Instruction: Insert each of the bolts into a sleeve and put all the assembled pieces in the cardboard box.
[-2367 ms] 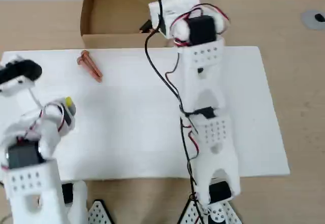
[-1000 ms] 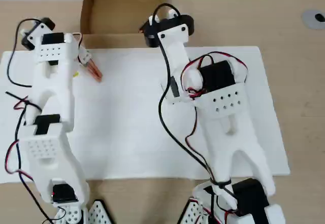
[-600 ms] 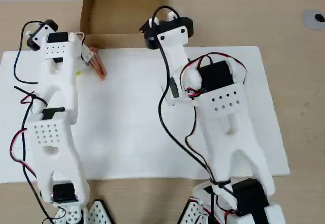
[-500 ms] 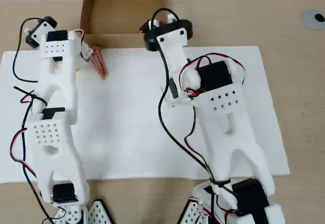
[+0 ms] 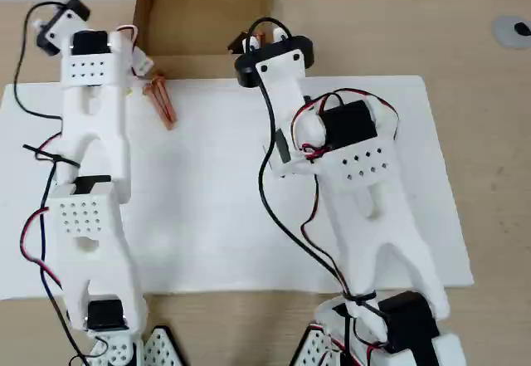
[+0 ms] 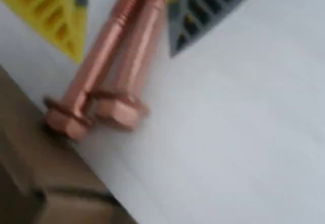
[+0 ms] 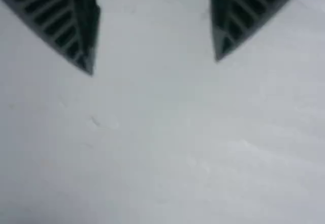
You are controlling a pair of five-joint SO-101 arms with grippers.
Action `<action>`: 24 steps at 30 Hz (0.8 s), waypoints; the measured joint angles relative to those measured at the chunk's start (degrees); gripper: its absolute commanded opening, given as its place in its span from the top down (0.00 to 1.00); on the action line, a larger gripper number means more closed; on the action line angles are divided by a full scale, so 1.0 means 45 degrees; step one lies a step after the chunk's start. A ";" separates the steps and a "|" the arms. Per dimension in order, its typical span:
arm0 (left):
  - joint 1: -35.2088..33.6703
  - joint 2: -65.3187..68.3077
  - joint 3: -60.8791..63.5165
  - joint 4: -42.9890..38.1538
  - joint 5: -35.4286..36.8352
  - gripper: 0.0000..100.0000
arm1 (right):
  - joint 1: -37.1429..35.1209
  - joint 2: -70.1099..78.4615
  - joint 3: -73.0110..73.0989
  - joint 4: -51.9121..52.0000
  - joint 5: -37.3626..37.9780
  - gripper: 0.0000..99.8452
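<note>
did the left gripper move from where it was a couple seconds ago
Yes. The left gripper went from the white sheet's left part up toward the cardboard box, and is now at the bolts by its front wall.

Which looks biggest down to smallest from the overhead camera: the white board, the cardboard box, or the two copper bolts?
1. white board
2. cardboard box, though the picture's top edge cuts it off
3. copper bolts, both looking alike

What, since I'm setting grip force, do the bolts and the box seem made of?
The bolts look like copper-coloured metal, perhaps only plated: smooth reddish sheen, flanged hex heads. The cardboard box looks like plain brown cardboard: matte, folded walls.
</note>
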 measured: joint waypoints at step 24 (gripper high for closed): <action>0.0117 0.3536 -0.1641 -0.0078 0.0078 0.99 | 0.0000 0.0000 0.0000 0.0000 0.0000 0.81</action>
